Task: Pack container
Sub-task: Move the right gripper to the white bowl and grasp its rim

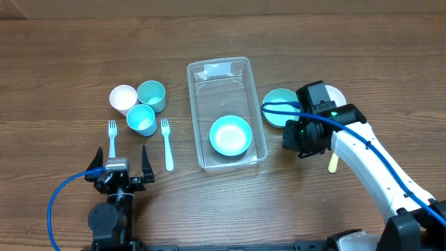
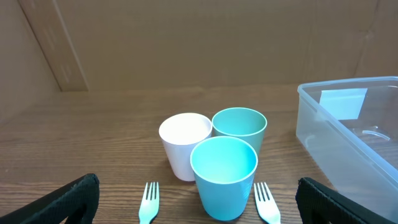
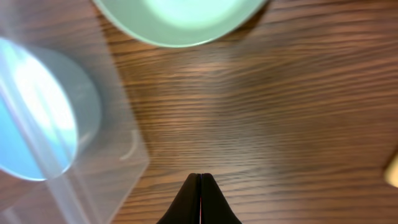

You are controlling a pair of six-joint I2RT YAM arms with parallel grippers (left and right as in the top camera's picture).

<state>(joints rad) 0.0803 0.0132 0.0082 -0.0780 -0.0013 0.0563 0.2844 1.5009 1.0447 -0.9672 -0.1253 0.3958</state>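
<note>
The clear rectangular container (image 1: pixel 224 77) stands mid-table with a teal bowl (image 1: pixel 231 134) inside its near end. It also shows in the left wrist view (image 2: pixel 348 124) and the right wrist view (image 3: pixel 74 168). My right gripper (image 1: pixel 301 143) is shut and empty, just right of the container, over bare wood (image 3: pixel 200 180). A teal bowl (image 1: pixel 277 106) and a white bowl (image 1: pixel 336 94) lie beside it. My left gripper (image 1: pixel 124 166) is open and empty at the front left, facing the cups.
Two teal cups (image 1: pixel 152 95) (image 1: pixel 141 118) and a white cup (image 1: pixel 123 98) stand left of the container. Two teal forks (image 1: pixel 111 137) (image 1: pixel 166 143) lie near them. A pale utensil (image 1: pixel 333 163) lies under my right arm.
</note>
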